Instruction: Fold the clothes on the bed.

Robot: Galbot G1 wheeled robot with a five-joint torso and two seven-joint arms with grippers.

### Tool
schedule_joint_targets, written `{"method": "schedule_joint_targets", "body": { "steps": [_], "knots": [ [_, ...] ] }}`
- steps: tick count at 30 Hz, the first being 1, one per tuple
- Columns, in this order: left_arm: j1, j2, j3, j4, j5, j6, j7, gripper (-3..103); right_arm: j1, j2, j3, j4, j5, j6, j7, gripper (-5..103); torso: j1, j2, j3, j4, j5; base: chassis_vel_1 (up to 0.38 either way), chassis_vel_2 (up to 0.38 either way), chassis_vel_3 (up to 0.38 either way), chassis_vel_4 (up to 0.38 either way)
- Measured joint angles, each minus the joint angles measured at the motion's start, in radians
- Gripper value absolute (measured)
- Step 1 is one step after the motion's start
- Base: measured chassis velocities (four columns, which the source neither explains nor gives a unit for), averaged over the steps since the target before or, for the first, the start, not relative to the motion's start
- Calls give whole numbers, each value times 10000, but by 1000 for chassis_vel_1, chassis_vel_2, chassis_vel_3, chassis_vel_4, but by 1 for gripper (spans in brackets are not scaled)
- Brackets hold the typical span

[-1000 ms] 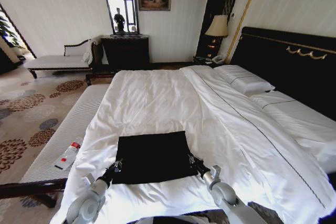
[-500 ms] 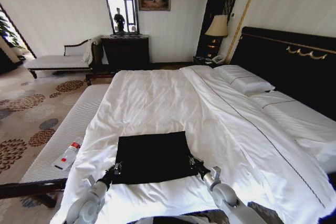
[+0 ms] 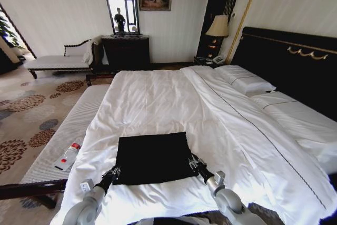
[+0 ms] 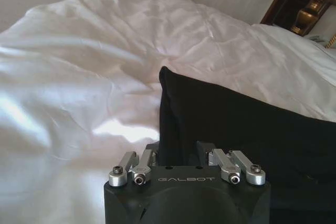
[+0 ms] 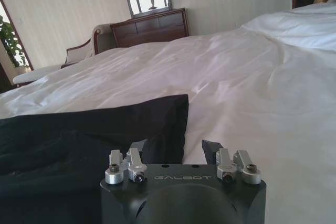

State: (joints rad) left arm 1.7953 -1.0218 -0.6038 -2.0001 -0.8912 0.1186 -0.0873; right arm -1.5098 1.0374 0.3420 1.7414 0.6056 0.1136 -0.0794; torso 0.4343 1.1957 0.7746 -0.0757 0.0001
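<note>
The shirt (image 3: 154,157) lies folded into a black rectangle on the bed (image 3: 158,98), near its foot edge. The left gripper (image 3: 112,173) and right gripper (image 3: 194,165) sit at its near corners, jaws spread (apparently releasing the fold).

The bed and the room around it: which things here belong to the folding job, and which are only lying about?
For the job:
black T-shirt, folded into a rectangle
bed under it
left gripper at its near left corner
right gripper at its near right corner

Lying about:
bottle on the striped bench
lamp
dresser
</note>
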Motion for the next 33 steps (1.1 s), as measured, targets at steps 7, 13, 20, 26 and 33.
{"method": "schedule_joint_targets", "body": {
  "steps": [7,13,20,26,33],
  "knots": [
    [-1438,179,-1100,368,-1877,105,-206,72,-293,-23,747,732,428,35,128,82,0,0,0,-1,-5,0,0,0,0],
    [-4301,569,252,1985,-3099,510,-488,93,-628,139,778,1015,69,-55,380,100,1,-1,2,-5,-3,0,0,0,0],
    [-6299,564,1651,4161,-3260,639,-186,100,-821,170,923,1197,-39,-185,726,100,2,-2,3,1,-2,0,0,0,0],
    [-6687,471,2010,4981,-2833,926,379,103,-771,25,1020,1244,126,-321,965,100,1,-1,1,-1,0,0,0,0,0],
    [-6755,307,2335,5310,-2420,1005,510,98,-498,-76,968,1312,313,-484,1172,100,2,-2,1,0,-1,0,0,0,0]
  ]
}}
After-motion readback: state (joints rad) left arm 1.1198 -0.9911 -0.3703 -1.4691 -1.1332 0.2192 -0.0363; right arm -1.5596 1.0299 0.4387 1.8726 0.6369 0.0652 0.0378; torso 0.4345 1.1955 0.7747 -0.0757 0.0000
